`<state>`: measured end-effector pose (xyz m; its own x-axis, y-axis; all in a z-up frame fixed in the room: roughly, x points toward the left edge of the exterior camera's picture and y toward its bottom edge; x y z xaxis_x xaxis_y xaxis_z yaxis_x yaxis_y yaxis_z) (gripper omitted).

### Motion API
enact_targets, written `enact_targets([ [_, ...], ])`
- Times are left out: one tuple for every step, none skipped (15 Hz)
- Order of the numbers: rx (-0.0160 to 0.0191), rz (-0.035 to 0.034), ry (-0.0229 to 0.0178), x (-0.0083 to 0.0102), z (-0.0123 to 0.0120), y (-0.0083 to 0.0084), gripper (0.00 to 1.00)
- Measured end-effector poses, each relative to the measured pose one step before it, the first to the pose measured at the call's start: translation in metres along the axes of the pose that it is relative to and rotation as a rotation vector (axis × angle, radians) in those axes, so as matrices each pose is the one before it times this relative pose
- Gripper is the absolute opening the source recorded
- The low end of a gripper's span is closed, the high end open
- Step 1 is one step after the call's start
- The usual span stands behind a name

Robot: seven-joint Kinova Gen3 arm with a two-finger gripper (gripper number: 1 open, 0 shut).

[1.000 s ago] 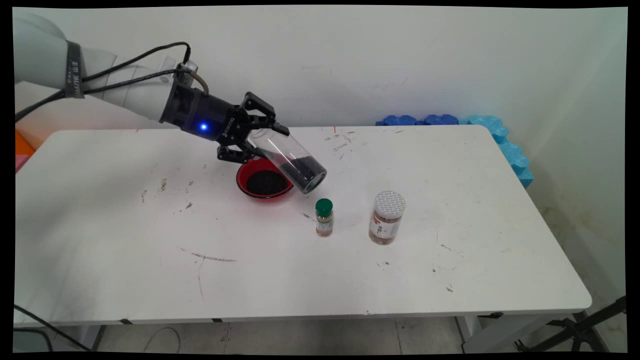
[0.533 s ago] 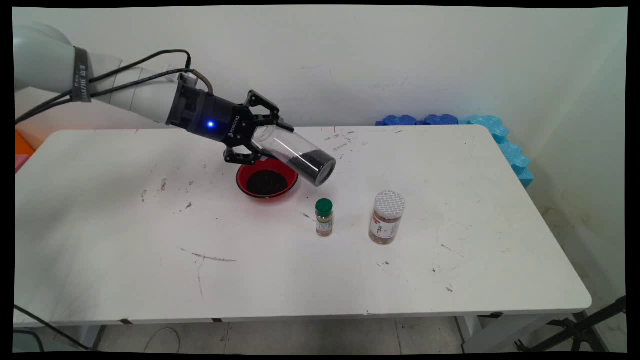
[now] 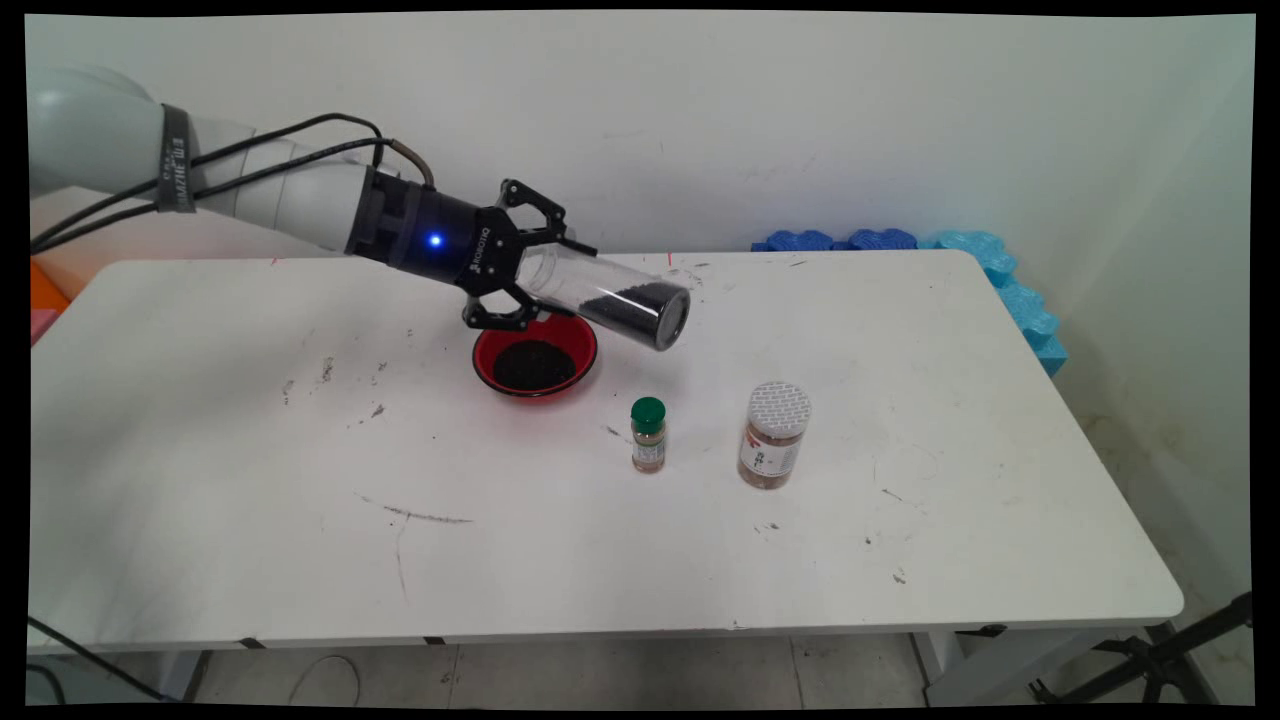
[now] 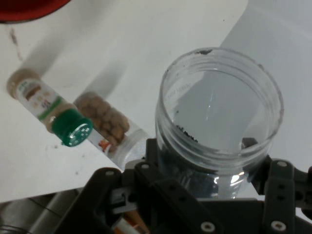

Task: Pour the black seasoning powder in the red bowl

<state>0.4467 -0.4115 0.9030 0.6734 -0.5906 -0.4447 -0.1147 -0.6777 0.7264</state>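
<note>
Lying nearly level in the air, a clear plastic jar (image 3: 610, 297) is pinched near one end between the two fingers of the black gripper (image 3: 530, 283), the other end pointing to the picture's right and slightly downward. A heap of dark grains sits in that lower end. In the hand view the jar (image 4: 219, 122) looks open and lidless at its near rim, though glare on the plastic makes this hard to be sure of.

Just below the gripper and the held end of the jar, a red bowl (image 3: 535, 357) rests on the white table (image 3: 250, 480), with dark grains inside. Near the bowl, toward the table's front, a small spice bottle with a green cap (image 3: 648, 435) stands upright. Beside that, farther right, stands a larger jar with a white lid (image 3: 774, 434) and brown contents. Both show in the hand view too, the small bottle (image 4: 48, 113) and the larger jar (image 4: 105, 122).

Blue foam pieces (image 3: 940, 245) lie along the table's far right edge against the wall.
</note>
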Motion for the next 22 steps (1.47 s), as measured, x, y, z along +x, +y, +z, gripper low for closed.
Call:
enact_targets([
  [-0.00603,-0.02555,-0.00092,0.00043,0.00081,0.00001,0.0],
  [-0.00739,-0.03099,-0.00123,0.00064,0.00103,0.00019,0.0],
  [-0.0074,-0.03063,-0.00159,0.00059,0.00101,0.00023,0.0],
  [-0.00562,-0.02406,-0.00144,0.00043,0.00084,0.00011,0.0],
  [-0.00341,-0.01499,-0.0013,0.00027,0.0006,0.0001,0.0],
  [-0.00584,-0.02485,-0.00211,0.00036,0.00096,0.00016,0.0],
  [-0.00456,-0.02014,-0.00194,0.0003,0.00101,0.00019,0.0],
  [-0.00478,-0.01992,-0.00268,0.00028,0.00111,0.00014,0.0],
  [-0.00457,-0.01654,-0.0021,0.00026,0.00082,0.00012,0.0],
  [-0.00619,-0.02174,-0.00241,0.00042,0.00101,0.00026,0.0],
  [-0.00859,-0.02361,-0.00087,0.00061,0.00089,0.00057,0.0],
  [-0.00723,-0.01985,-0.00014,0.00075,0.00084,0.00054,0.0],
  [-0.00488,-0.01278,0.00011,0.00057,0.00052,0.00035,0.0],
  [-0.00704,-0.01853,0.00024,0.00088,0.00062,0.00049,0.0],
  [-0.00779,-0.02082,0.00024,0.00111,0.00078,0.00067,0.0],
  [-0.00794,-0.02076,0.00013,0.00118,0.00057,0.00066,0.0],
  [-0.00772,-0.01943,0.00001,0.00114,0.00042,0.00057,0.0],
  [-0.00598,-0.01529,-0.00015,0.00091,0.00036,0.00046,0.0],
  [-0.00548,-0.01497,-0.00015,0.00108,0.00036,0.00034,0.0],
  [-0.0048,-0.01281,-0.00006,0.00108,0.00027,0.00029,0.0],
  [-0.00352,-0.00941,0.00006,0.00084,0.00018,0.00019,0.0],
  [-0.00357,-0.00988,0.00021,0.00094,0.00018,0.00007,0.0],
])
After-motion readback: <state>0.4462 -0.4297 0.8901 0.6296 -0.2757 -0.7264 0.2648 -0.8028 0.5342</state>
